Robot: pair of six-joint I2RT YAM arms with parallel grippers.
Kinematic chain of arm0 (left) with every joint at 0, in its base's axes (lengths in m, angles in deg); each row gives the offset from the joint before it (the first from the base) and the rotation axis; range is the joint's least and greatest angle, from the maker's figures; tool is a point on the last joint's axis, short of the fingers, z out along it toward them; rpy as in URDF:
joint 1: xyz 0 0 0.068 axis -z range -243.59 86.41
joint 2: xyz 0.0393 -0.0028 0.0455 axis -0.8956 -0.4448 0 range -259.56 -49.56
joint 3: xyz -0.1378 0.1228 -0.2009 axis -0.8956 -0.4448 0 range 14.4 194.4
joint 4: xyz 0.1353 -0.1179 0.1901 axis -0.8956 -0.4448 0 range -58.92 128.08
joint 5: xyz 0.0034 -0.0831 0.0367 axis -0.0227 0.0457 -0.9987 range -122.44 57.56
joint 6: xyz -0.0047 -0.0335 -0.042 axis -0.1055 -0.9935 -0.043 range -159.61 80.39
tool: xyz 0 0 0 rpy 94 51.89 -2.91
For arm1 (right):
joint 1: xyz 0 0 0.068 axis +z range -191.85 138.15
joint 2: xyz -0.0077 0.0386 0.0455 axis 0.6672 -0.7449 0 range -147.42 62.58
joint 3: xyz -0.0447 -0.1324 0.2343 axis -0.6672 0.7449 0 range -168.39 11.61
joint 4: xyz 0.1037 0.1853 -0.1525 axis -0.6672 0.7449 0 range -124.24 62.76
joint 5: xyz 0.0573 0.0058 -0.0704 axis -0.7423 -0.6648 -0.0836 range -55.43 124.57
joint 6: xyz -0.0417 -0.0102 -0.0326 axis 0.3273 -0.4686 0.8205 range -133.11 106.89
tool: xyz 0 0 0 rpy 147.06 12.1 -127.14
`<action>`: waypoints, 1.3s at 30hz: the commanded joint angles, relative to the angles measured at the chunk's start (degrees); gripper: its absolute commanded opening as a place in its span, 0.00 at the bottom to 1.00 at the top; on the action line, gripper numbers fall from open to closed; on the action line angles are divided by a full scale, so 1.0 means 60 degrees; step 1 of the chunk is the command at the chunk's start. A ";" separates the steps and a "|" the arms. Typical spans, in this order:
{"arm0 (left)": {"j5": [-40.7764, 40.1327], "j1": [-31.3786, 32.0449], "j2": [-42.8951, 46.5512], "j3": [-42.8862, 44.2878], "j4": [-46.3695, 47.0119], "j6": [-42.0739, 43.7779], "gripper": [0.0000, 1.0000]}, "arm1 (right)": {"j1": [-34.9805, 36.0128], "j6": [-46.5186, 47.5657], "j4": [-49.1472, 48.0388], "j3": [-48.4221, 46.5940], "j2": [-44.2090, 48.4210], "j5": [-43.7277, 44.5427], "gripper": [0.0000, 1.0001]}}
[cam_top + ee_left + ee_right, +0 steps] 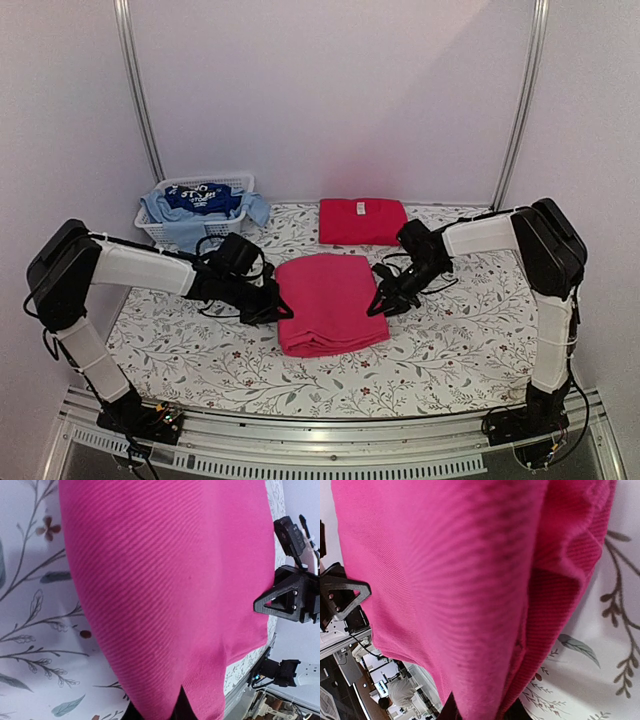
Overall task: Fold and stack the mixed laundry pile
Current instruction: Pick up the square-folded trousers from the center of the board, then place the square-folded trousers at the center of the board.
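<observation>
**Pink-magenta cloth (325,300) pinched at both sides in the middle of the worktop (180,350)**

Folded into a thick, soft pad, the pink-magenta cloth lies between the two arms. Its long axis appears to run from the near edge toward the back wall. The left claw (278,308) meets its left side and the right claw (383,300) meets its right side, and the two face each other across it, about equally close. In the left wrist view, the left claw's jaws are closed tight on a thin edge of the fabric. In the right wrist view, several bunched layers fill the gap between the right claw's jaws, so it appears clamped on a thicker hem.

The fabric is a matte knit with fine diagonal ribbing. It is limp enough to sag and crease, and any lift will probably depend on both sides rising together. Just behind it lies a red piece (362,220), folded flat into a neat rectangle. At the back left, a white slatted basket (220,181) holds light blue garments (190,232) and a dark blue printed one (205,197), not yet folded. The worktop cover is white, printed with grey leafy sprigs.
</observation>
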 commanded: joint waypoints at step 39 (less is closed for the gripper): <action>-0.0600 -0.1937 -0.8932 1.4689 -0.0512 0.4242 0.01 | -0.2814 0.1148 -0.0652 -0.7208 -0.2119 0.4540 0.00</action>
